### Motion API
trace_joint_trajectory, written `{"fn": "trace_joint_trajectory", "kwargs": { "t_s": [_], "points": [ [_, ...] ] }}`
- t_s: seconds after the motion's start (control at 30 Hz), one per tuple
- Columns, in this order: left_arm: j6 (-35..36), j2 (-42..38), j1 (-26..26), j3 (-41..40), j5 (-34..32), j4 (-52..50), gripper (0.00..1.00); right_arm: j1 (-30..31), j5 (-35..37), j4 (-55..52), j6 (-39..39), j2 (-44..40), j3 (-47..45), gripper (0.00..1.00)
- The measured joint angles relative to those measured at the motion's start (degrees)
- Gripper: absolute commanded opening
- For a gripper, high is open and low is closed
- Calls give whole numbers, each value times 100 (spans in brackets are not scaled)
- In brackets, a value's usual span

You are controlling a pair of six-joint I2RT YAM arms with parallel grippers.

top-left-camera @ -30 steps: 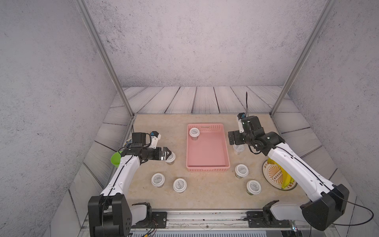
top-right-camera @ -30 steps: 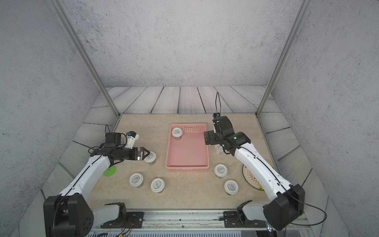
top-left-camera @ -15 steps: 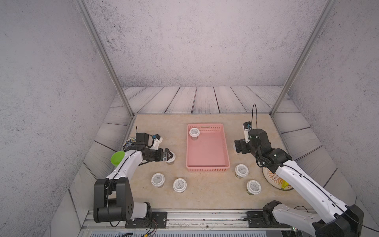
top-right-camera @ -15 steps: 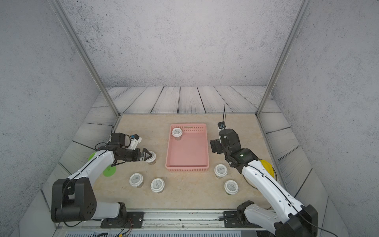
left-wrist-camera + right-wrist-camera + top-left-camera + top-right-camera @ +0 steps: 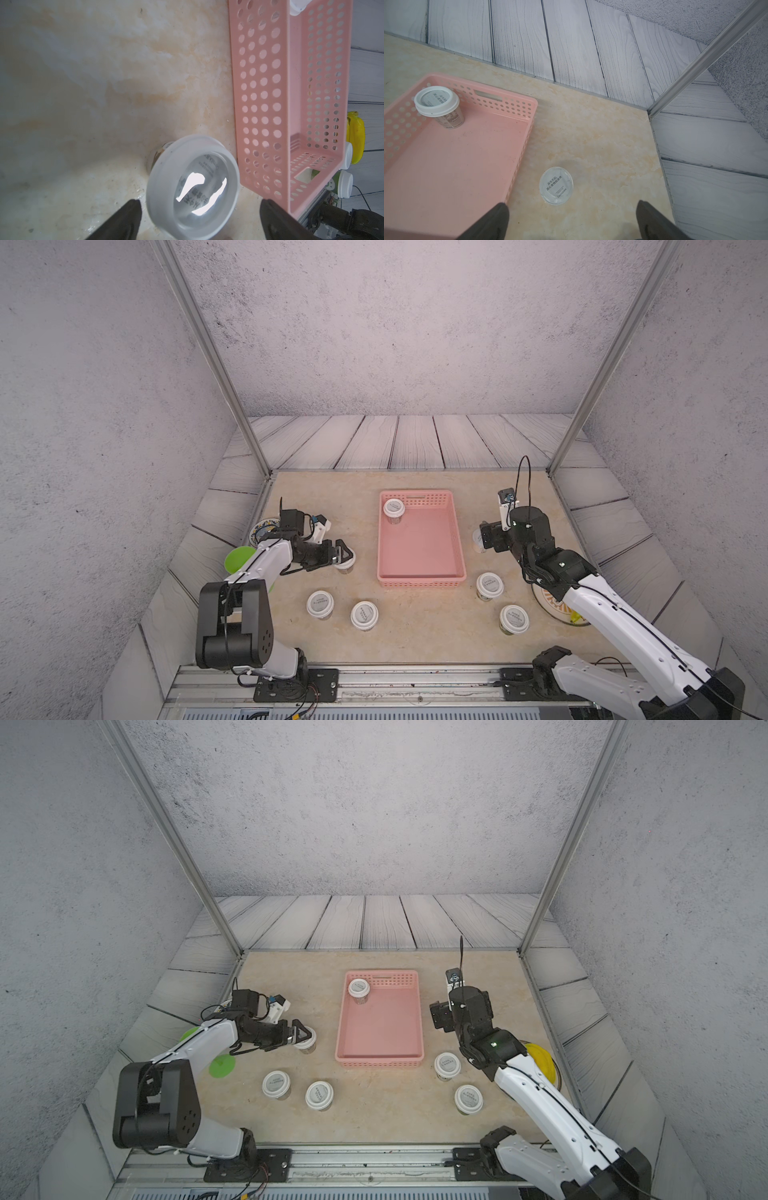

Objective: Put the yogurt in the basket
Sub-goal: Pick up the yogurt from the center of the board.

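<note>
Seven yogurt cups counted, all upright, white lids on all but cup three. Cup one stands inside the pink basket, in its far left corner, at the centre of both top views. Left end effector lies left of the basket, fingers spread either side of cup two. On the left wrist feed I see bare counter between each finger and the lid, so it is open and gripping nothing. Cup two stands on the counter near the basket's long left wall, not touching it. Right end effector is right of the basket, jaws wide apart and empty, above cup three, which stands on the counter near the basket's right wall, apart from it. Cups four and five stand side by side at lower left of a top view. Cups six and seven stand at lower right, beside a patterned plate. Green cup sits at left, partly hidden by the left arm.
</note>
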Motion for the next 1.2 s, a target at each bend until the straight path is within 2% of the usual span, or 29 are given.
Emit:
{"fn": "trace_joint_trajectory", "kwargs": {
  "t_s": [0.37,1.2],
  "points": [
    [-238,205,0,66,31,166,89,0,61,44,-35,0,0,100],
    [-361,415,-179,190,-26,142,89,0,131,44,-55,0,0,100]
  ]
}}
